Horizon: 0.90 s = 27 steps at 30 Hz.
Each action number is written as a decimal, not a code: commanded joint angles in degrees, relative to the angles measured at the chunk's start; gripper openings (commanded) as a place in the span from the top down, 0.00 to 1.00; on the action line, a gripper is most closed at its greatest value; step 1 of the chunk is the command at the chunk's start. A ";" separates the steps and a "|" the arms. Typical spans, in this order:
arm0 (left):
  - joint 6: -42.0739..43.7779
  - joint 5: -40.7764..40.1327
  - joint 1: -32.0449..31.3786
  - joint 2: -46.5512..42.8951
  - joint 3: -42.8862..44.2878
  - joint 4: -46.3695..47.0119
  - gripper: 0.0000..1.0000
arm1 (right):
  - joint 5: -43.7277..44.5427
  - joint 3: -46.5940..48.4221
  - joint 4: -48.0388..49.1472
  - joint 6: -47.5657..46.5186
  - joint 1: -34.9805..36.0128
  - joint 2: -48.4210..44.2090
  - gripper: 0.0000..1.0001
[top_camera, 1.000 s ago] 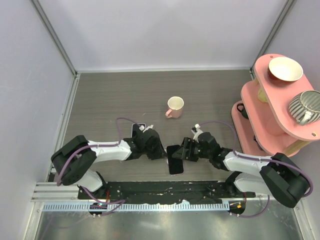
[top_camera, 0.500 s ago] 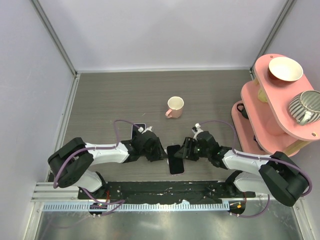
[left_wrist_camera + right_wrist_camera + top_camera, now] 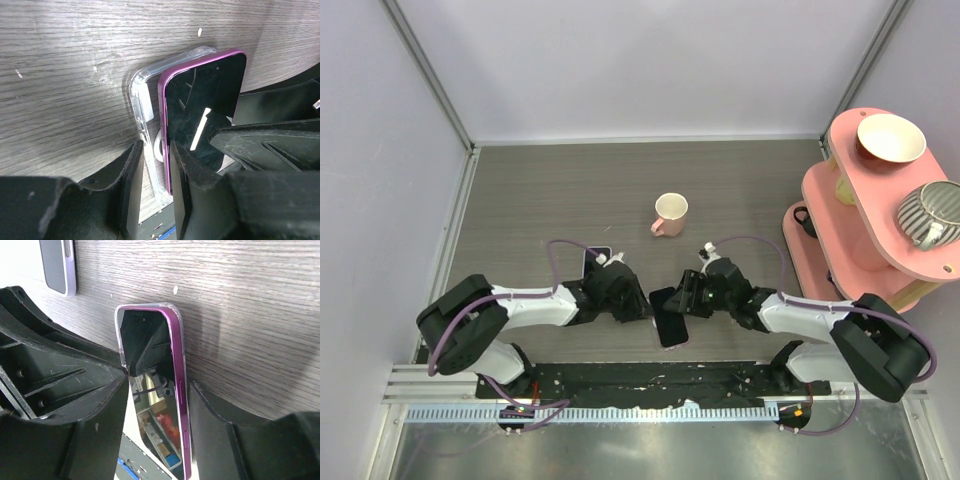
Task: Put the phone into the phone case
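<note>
Seating phone point(image 3: 205, 110) into phone case point(image 3: 142, 95): your left gripper point(image 3: 156, 155) pinches the case rim; right gripper point(image 3: 159, 380) straddles the phone, grip unclear. Next, press it level.

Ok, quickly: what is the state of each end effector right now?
Left end effector: closed on the side wall of the phone case.
Right end effector: partly open, straddling the phone.

Dark grey wood-grain tabletop point(image 3: 520, 200). Resting on it: a clear plastic phone case point(image 3: 142, 100) near the front edge, with a purple-rimmed black-screened phone point(image 3: 669, 318) askew over it. A lavender-edged second phone point(image 3: 595, 262) lies nearby to its left. A pink mug point(image 3: 669, 213) stands upright mid-table, and a pink tiered stand point(image 3: 810, 255) is at the right.
</note>
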 commanded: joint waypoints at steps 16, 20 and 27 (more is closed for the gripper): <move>0.73 -0.72 -0.23 0.44 -0.19 -0.36 0.72 | 9.21 4.75 -18.88 -4.93 1.17 -5.23 0.37; 0.72 0.51 -0.23 -1.23 0.86 -1.76 0.70 | 8.86 5.19 -19.85 -4.85 1.17 -6.98 0.42; 0.72 -0.01 -0.23 -4.83 1.30 -1.95 0.69 | 7.19 4.40 -17.74 -4.23 1.17 -7.87 0.51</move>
